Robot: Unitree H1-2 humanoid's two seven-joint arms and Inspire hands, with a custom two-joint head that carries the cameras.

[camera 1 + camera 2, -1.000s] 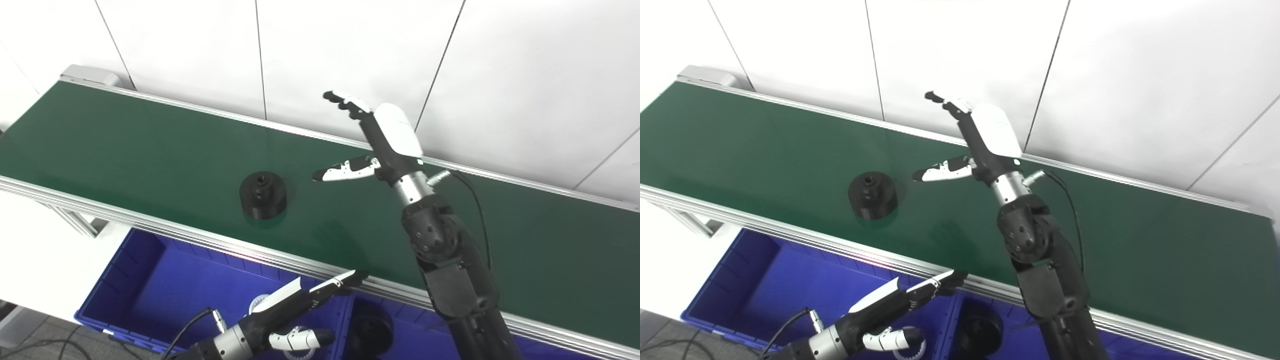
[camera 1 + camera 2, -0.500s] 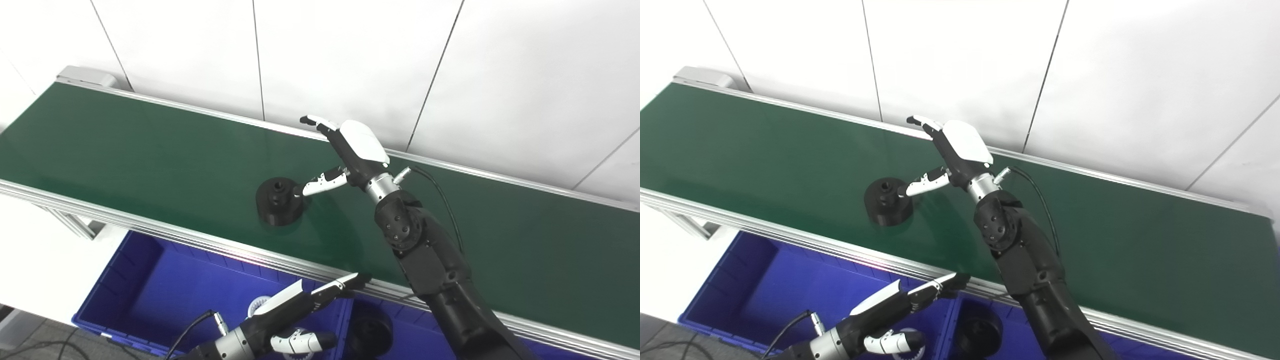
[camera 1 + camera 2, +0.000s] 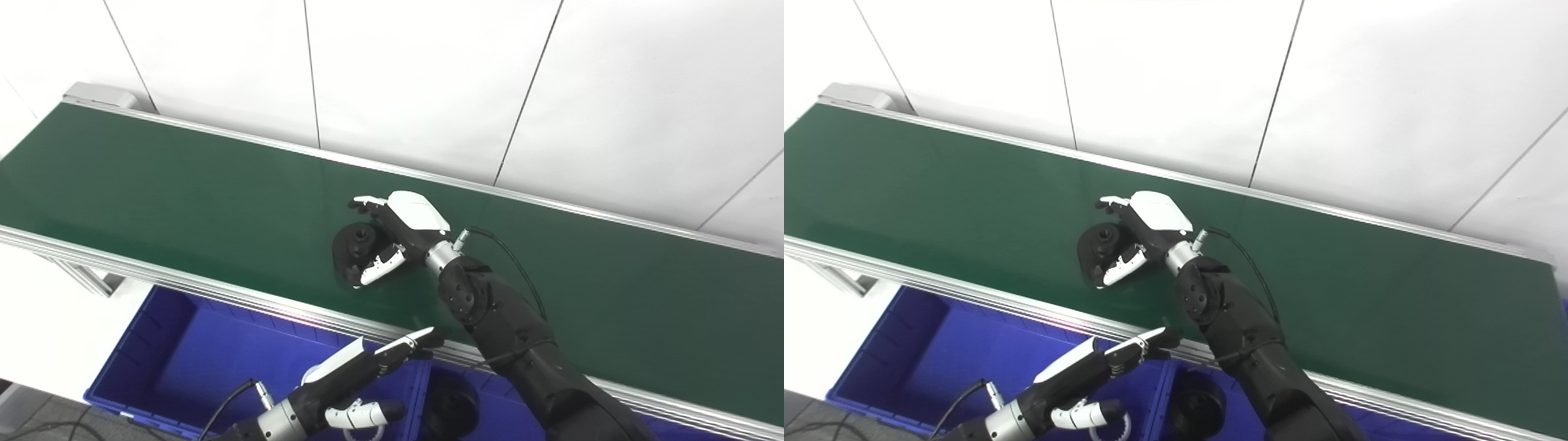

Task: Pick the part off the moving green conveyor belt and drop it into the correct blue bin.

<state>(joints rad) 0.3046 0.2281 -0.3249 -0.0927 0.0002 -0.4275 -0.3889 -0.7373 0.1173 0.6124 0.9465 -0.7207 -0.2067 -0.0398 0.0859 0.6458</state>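
Observation:
A black round part with a hole in its top sits on the green conveyor belt, near the middle of the belt's width and tipped a little to the left. My right hand is closing around it, fingers over its far side and thumb against its near side. The same pose shows in the right eye view. My left hand is open and empty, held flat low in front of the belt, above the blue bins.
Two blue bins stand below the belt's front rail: a large left bin with a white ring-shaped part and a right bin holding a black round part. A white panelled wall runs behind the belt.
The part has ridden the belt to the right. My right hand came down from above the belt and is closing around it. My left hand has barely moved.

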